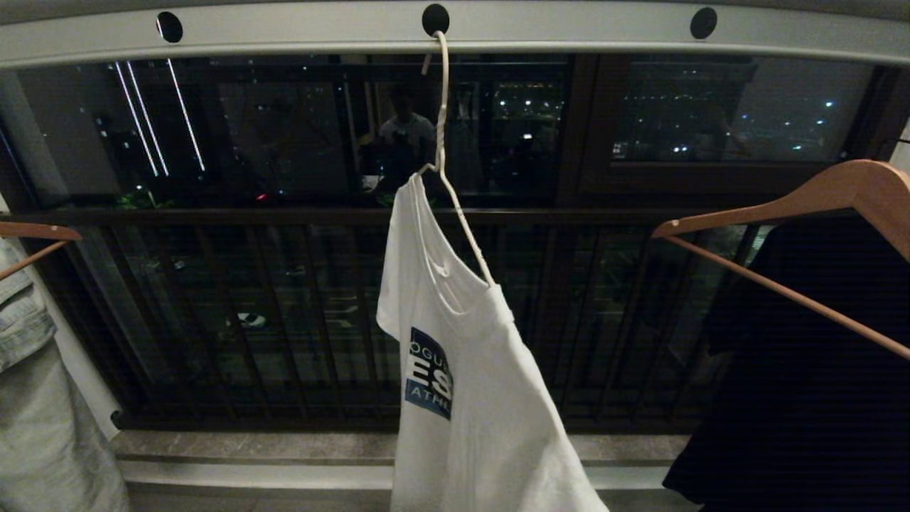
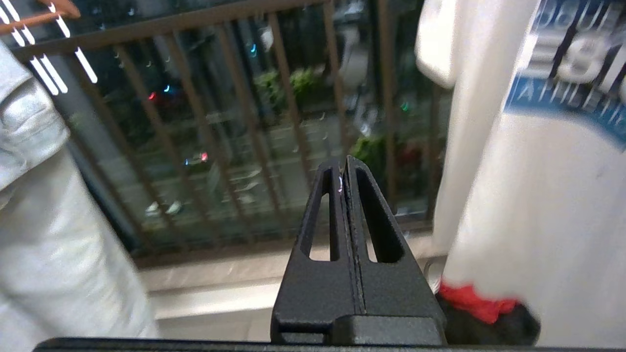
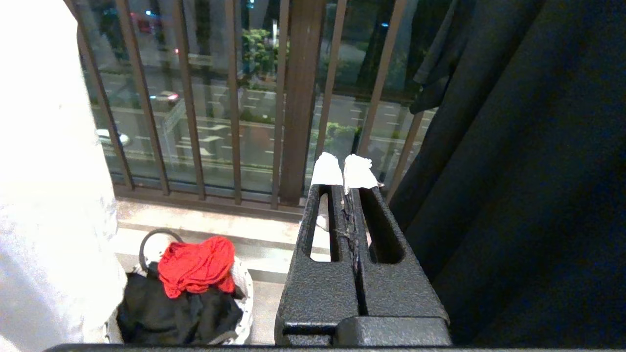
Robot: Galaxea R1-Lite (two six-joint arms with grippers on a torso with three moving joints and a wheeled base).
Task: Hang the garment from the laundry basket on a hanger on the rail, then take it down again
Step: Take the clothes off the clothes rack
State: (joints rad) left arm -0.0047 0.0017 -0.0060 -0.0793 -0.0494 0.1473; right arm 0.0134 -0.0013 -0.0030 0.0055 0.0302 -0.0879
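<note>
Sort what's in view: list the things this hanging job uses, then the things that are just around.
Job:
- white T-shirt, hanging lopsided
- white wire hanger, hooked in a hole
- rail
- laundry basket
- left hand and right hand, both shut, empty

Just around:
- black garment on wooden hanger
- pale garment
- red cloth in basket
- balustrade

White T-shirt (image 1: 473,398) with blue chest graphic hanging askew on thin white wire hanger (image 1: 455,192), hook through a hole in pale grey rail (image 1: 455,32), wooden hangers (image 1: 796,213) either side, dark balustrade (image 1: 284,313) behind
</note>
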